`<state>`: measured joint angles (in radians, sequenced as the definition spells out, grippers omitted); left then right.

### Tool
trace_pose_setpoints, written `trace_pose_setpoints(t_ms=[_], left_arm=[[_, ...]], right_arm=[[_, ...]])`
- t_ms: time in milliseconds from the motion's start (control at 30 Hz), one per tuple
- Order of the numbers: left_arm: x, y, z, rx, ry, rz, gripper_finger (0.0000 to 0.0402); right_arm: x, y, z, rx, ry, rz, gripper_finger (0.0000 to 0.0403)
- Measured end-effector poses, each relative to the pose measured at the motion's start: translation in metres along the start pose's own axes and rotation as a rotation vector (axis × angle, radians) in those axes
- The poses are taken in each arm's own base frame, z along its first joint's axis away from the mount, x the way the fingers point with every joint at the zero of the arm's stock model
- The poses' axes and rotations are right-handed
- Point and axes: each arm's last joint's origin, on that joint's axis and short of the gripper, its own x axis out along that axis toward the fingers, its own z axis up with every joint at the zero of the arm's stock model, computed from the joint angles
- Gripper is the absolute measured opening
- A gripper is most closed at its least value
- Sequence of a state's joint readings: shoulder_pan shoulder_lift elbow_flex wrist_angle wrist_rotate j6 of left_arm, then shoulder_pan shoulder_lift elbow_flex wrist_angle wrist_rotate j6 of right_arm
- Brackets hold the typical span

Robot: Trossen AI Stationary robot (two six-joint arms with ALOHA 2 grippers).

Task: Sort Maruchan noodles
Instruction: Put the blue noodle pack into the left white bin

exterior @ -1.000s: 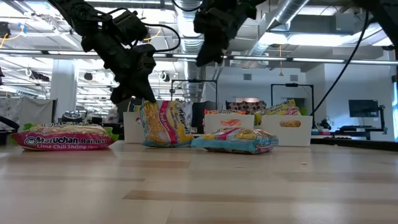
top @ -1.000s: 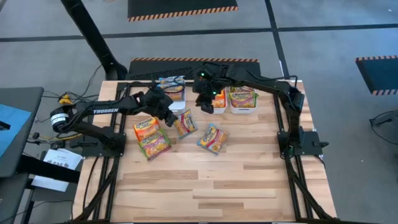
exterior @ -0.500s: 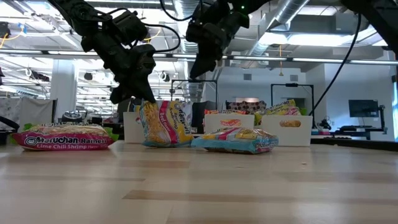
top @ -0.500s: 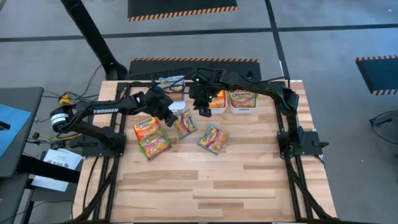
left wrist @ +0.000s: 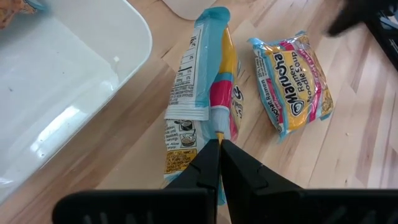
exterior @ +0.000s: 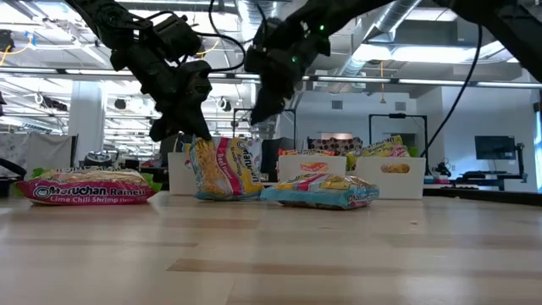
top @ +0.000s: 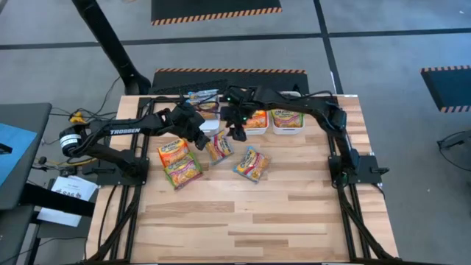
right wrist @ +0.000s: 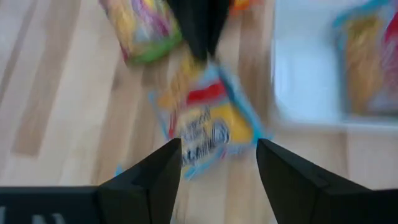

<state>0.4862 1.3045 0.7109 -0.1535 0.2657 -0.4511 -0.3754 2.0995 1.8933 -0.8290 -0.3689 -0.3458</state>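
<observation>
A blue-edged Maruchan packet [top: 219, 146] stands tilted on one long edge on the table, with my left gripper [top: 203, 140] shut on it. My right gripper [top: 237, 132] hovers open just above and beyond it, fingers on either side and touching nothing; the packet [right wrist: 208, 121] lies below it in the right wrist view. An orange packet [top: 173, 152] and a green packet [top: 183, 171] lie flat to the left. A blue-pink packet [top: 252, 163] lies flat to the right. My left gripper pinches a thin edge at the left end of the packet [left wrist: 217, 127] between its two shut fingers. The fingers come slanting down from the table's left. The packet stands tilted on its lower long edge [exterior: 224, 195], which rests on the table.
Three white bins stand along the far edge: a left one [top: 210, 124] with a blue packet [top: 204, 98] in its far part, a middle one [top: 257, 130] and a right one [top: 287, 132], each holding packets. The near half of the table is bare wood.
My right gripper has come down and toward the table's left and near side, from over the middle bin to just above the packet that my left gripper holds. That packet and my left gripper have kept still.
</observation>
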Motion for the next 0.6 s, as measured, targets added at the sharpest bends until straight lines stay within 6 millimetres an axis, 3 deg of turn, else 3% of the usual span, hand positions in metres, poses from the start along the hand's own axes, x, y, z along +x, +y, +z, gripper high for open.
trace_pose_setpoints(t_ms=[267, 600], left_arm=[[0.0, 0.0, -0.001, 0.0, 0.009, 0.003, 0.0], [0.0, 0.0, -0.001, 0.0, 0.01, 0.004, 0.0]], right_arm=[[0.026, -0.012, -0.009, 0.024, 0.034, 0.005, 0.0229], [0.033, -0.018, -0.004, 0.011, -0.035, 0.0, 0.0229]])
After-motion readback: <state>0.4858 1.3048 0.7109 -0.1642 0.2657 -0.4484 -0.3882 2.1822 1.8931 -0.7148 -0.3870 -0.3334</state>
